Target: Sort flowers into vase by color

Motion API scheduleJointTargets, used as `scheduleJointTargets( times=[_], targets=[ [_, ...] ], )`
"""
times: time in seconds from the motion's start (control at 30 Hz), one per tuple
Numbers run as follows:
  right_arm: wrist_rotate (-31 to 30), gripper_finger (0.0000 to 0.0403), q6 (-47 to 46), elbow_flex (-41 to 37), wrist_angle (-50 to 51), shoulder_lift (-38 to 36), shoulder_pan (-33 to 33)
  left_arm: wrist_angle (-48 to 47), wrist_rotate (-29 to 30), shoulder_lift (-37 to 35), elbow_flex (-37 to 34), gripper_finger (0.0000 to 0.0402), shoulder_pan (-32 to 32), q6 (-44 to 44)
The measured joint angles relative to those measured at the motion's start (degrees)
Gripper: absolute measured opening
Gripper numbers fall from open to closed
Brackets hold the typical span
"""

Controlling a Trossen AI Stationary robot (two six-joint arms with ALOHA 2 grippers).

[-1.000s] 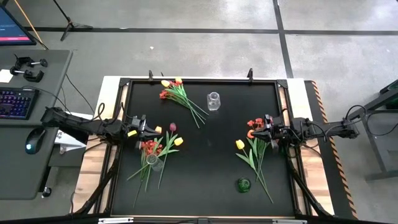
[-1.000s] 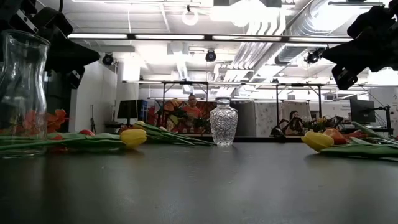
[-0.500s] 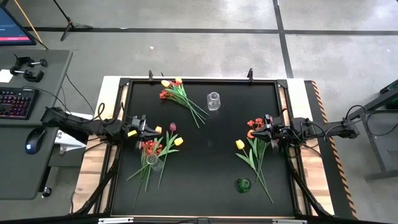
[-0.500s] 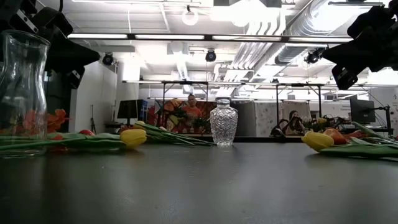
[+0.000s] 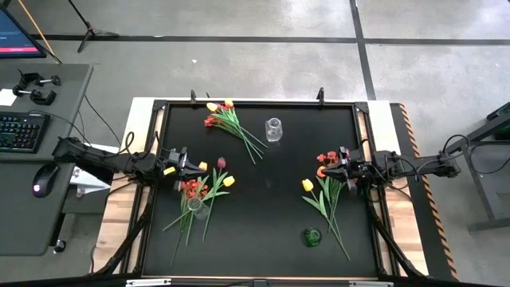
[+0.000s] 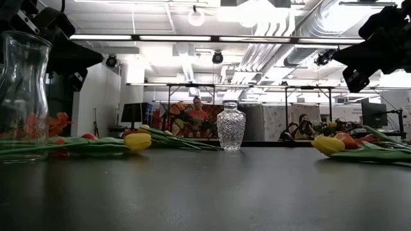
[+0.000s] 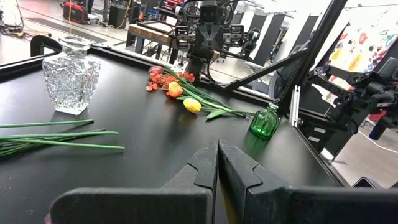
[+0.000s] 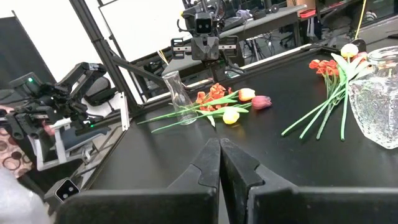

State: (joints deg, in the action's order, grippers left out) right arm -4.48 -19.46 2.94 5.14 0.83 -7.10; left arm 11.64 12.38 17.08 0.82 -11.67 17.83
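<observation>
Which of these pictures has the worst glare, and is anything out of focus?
Low view: bright ceiling lights glare, and the near clear vase at the picture's edge looks soft while the cut-glass vase is sharper. High view: even light, weak shadows on the black table. Wrist views: each arm's own dark fingers look slightly soft.

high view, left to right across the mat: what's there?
left claw → clear carafe vase with a flower bunch → red-yellow bunch → cut-glass vase → green vase → flowers by the right claw.
</observation>
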Motion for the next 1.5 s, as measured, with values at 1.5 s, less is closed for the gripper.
scheduleJointTargets(
  times=[1.5],
  targets=[
    [0.0, 0.0, 0.0, 0.0, 0.0, 0.0, 0.0, -49.8, -11.5, 63.0, 61.0, 0.016, 18.6, 26.0]
  ],
)
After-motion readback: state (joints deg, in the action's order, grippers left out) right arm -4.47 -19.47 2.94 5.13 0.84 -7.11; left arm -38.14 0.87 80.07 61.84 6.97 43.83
